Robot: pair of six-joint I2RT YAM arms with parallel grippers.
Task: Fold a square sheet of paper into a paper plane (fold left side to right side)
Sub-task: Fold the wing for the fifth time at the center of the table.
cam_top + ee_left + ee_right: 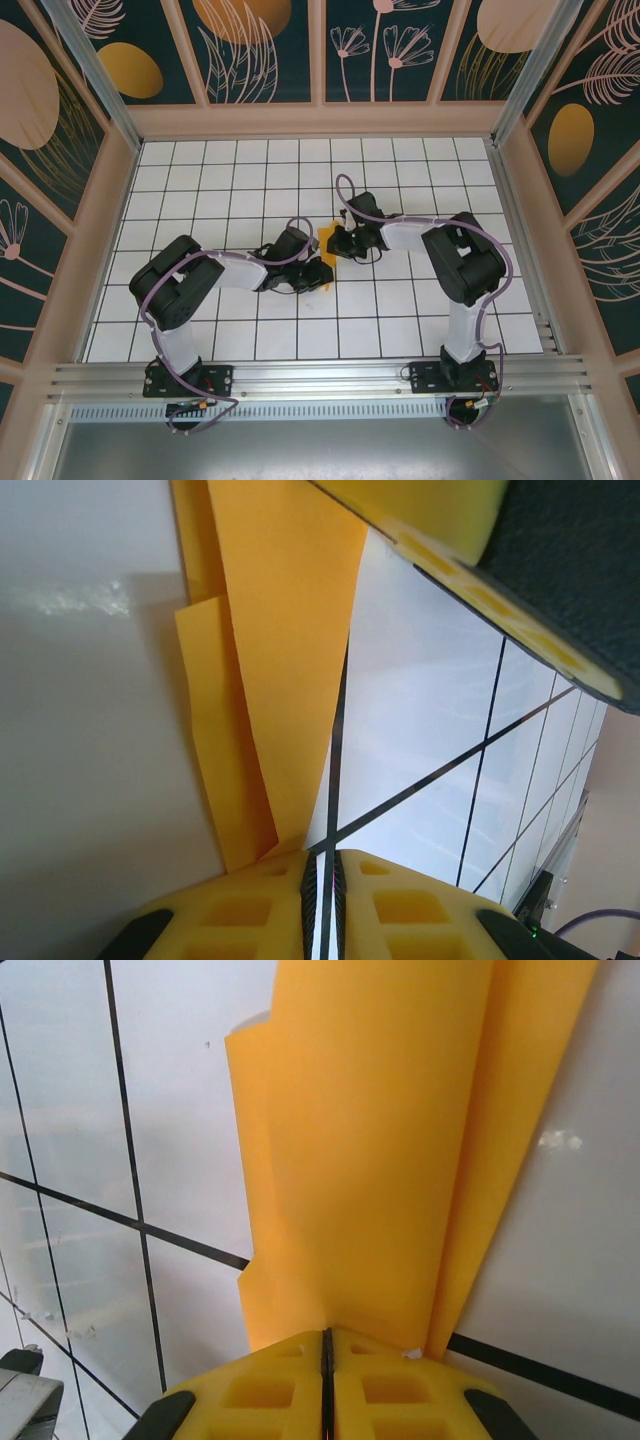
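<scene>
Where the two black arms meet at the middle of the top view, the thin orange-yellow creased sheet of paper (pixel 326 240) lies on the white tiled tabletop (pixel 200 180). The left gripper (pixel 318 270) sits at its lower edge and the right gripper (pixel 338 243) at its right edge. At the bottom of the right wrist view, yellow fingers (pixel 400 1390) are pressed together, pinching the paper's folded layers; in the left wrist view they are slightly apart.

The paper (pixel 380 1160) is orange-yellow, the table (pixel 250 180) white with black grid lines.
</scene>
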